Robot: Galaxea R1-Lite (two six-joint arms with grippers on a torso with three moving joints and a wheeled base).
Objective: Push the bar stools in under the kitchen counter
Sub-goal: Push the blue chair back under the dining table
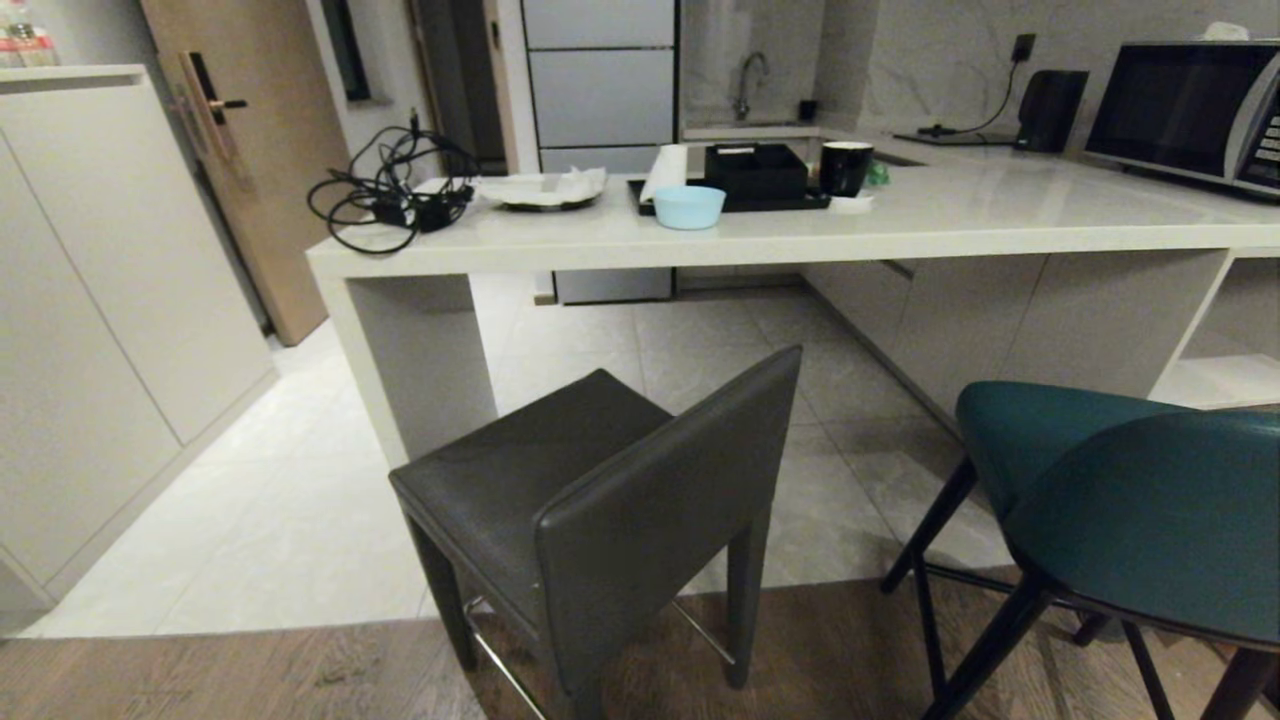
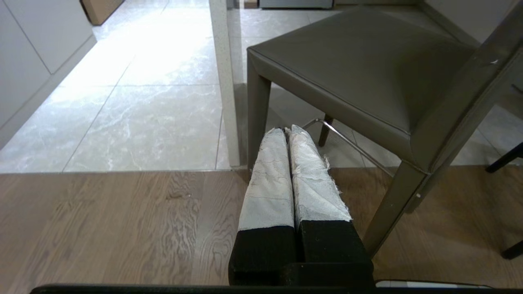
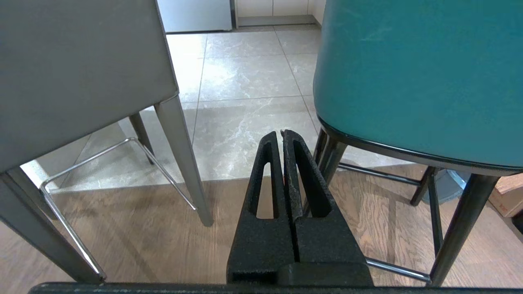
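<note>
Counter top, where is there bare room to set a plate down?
The counter is bare along its front right, between the blue bowl and the microwave. The left end is crowded: cables, a plate of tissues, a black tray.

No readable text, labels or signs.

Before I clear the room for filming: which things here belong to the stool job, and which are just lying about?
For the job:
- grey stool
- teal stool
- kitchen counter

Lying about, all on the counter:
- tangled black cables
- blue bowl
- black mug
- microwave
</note>
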